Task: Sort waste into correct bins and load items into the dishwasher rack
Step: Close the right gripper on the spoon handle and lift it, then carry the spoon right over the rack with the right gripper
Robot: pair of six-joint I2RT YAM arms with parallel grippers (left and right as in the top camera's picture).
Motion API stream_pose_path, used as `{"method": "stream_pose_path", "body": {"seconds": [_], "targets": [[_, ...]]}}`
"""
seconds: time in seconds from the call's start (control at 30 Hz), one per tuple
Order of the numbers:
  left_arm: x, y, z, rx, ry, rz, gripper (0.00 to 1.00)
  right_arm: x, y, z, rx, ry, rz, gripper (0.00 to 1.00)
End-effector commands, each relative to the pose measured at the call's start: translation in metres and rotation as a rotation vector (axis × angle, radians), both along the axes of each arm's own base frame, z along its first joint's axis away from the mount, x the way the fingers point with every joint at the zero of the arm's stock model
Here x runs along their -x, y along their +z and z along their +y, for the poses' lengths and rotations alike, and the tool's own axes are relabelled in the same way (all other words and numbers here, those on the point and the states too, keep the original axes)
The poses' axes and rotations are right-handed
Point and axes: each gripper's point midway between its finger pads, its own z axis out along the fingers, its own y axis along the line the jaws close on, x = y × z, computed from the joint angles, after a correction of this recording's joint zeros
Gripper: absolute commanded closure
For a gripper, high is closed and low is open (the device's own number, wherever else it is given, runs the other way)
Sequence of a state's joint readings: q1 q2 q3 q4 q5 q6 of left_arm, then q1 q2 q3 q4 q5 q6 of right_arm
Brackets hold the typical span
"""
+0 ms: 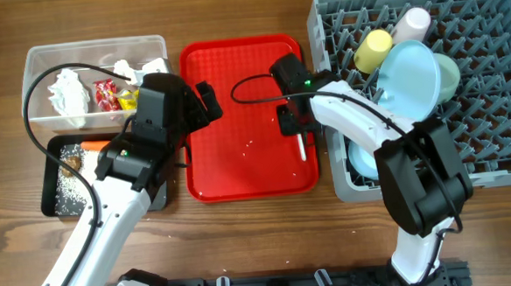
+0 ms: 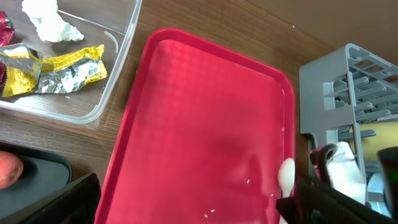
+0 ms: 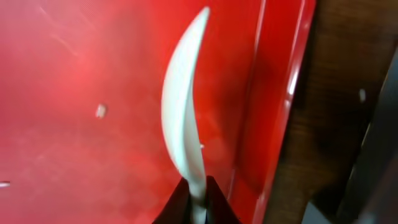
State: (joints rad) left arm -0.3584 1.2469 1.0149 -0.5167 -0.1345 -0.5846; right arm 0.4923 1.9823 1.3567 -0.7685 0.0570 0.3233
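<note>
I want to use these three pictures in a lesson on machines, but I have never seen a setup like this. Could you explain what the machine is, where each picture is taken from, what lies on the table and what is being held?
These are two robot arms at a wooden table, each ending in a two-finger gripper. The wide picture looks down from above; the other two come from cameras on each wrist.

In the middle lies a red tray with a few white grains on it. To one side stand a clear tub holding tissues and wrappers, and a black tray with more grains. On the other side is a grey rack, already holding a yellow cup, a pink cup and blue dishes.

The right gripper pinches a white spoon by its handle, over the red tray's edge. The left gripper's fingers are open.
</note>
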Motion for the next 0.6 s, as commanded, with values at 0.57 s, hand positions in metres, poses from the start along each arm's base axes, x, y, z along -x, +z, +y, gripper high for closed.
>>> {"method": "stream_pose_path", "body": {"seconds": [0.57], "targets": [[-0.004,0.004,0.003,-0.014,0.015,-0.013,0.00,0.023,0.177,-0.082,-0.068,-0.085,-0.264,0.96]]}}
